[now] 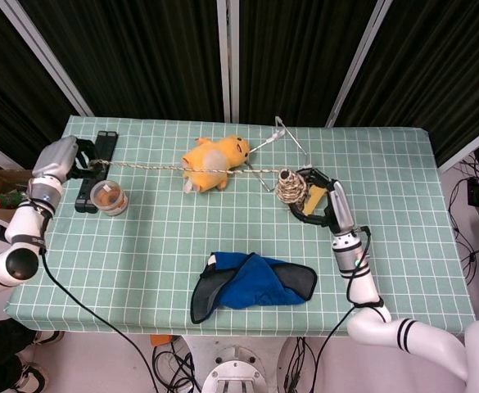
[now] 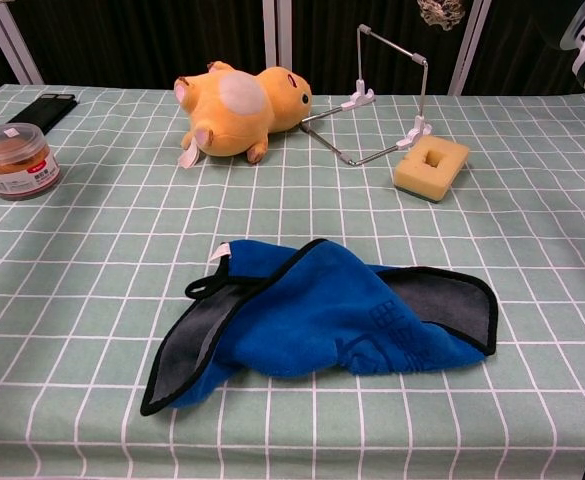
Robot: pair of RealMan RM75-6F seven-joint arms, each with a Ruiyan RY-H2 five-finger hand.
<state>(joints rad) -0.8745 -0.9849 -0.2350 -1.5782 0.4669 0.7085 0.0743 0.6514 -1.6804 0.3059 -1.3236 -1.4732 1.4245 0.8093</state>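
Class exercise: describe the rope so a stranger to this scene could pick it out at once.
Start at the green checked table. Above it a thin pale rope stretches taut between the left hand and right hand, passing over the yellow plush toy. Only it hangs in the air, ending in a wound coil.
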